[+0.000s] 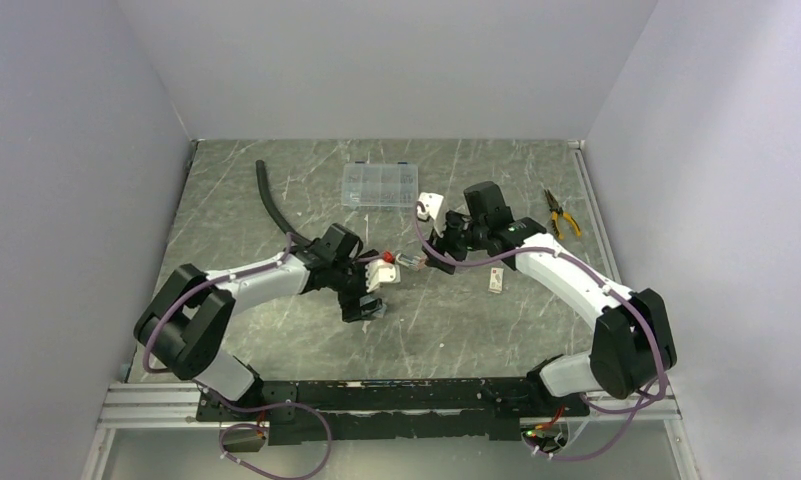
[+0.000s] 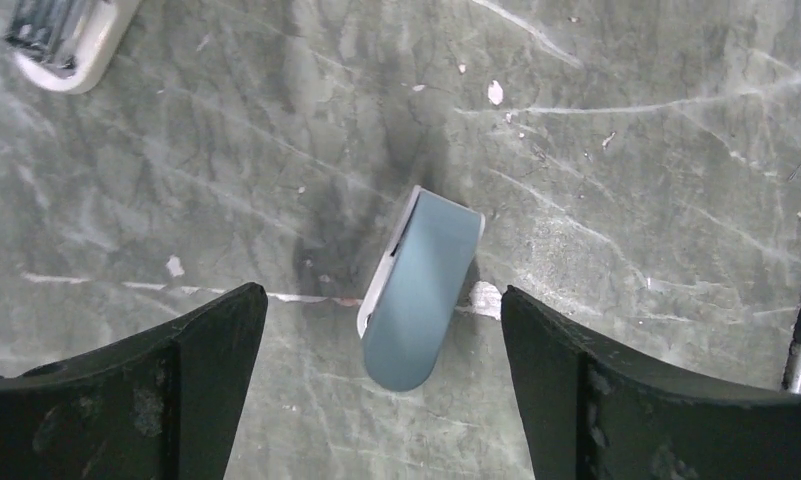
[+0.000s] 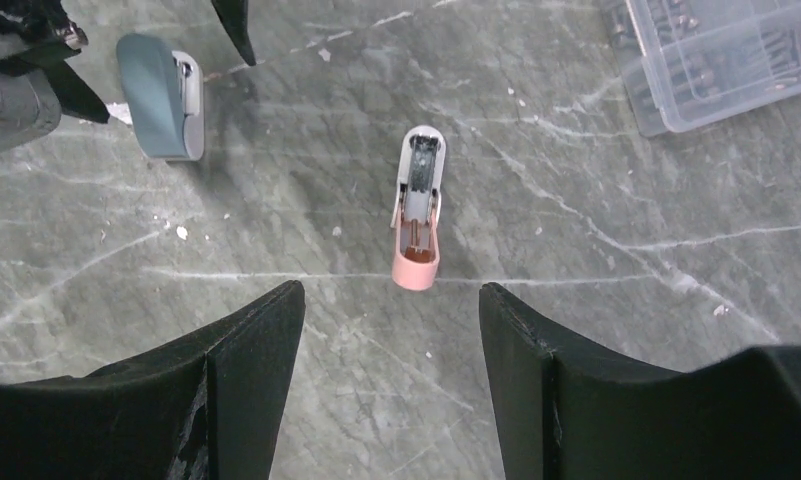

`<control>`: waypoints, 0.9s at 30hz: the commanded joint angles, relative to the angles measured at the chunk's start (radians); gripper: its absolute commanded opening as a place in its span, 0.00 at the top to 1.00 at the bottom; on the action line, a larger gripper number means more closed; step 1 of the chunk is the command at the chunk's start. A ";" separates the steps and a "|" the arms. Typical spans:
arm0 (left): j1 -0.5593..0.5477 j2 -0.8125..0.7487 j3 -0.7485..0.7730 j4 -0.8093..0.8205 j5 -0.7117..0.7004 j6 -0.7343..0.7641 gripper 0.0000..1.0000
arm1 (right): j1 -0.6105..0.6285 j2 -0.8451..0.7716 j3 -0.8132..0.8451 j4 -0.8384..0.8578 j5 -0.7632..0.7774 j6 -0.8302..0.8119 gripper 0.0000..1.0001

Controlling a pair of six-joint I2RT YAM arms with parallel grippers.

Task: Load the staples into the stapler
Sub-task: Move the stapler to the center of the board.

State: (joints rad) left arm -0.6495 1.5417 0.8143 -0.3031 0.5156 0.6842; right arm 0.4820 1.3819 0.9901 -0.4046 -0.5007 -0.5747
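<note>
The left gripper (image 2: 383, 300) hangs spread wide over a blue-grey mini stapler (image 2: 421, 295) standing upright. The right gripper (image 3: 391, 290), less wide, hovers above an opened pink mini stapler (image 3: 416, 225) on the marbled table (image 3: 626, 330). No view shows the staple strips clearly. Best to descend centred, with the fingers square to the stapler's flanks.

The left arm (image 1: 246, 280) reaches inward and forward from its base with the elbow bent, and the left gripper (image 2: 383, 293) points downward, its two black jaws spread wide apart. The right arm (image 1: 576, 275) mirrors it from the other side, bent at the elbow, and the right gripper (image 3: 390, 290) also faces down with its jaws less wide apart.
</note>
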 commanded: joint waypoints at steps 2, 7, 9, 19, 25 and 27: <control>0.020 -0.159 -0.018 0.011 -0.046 -0.023 0.06 | 0.051 -0.001 0.017 0.136 -0.024 0.084 0.32; 0.145 -0.309 -0.092 -0.046 0.018 0.055 0.05 | 0.190 0.045 -0.019 0.246 0.022 0.189 0.22; 0.204 -0.334 -0.092 -0.101 0.031 0.089 0.05 | 0.257 0.082 -0.006 0.262 0.087 0.210 0.20; 0.507 -0.376 -0.133 -0.249 0.107 0.252 0.06 | 0.435 0.303 0.103 0.280 0.235 0.296 0.21; 0.588 -0.374 -0.132 -0.262 0.150 0.283 0.07 | 0.453 0.371 0.153 0.256 0.260 0.290 0.26; 0.598 -0.369 -0.130 -0.262 0.155 0.292 0.07 | 0.458 0.382 0.156 0.254 0.256 0.288 0.29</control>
State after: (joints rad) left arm -0.0727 1.1915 0.6788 -0.5461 0.6064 0.9260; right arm 0.9302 1.7496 1.0981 -0.1768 -0.2657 -0.3008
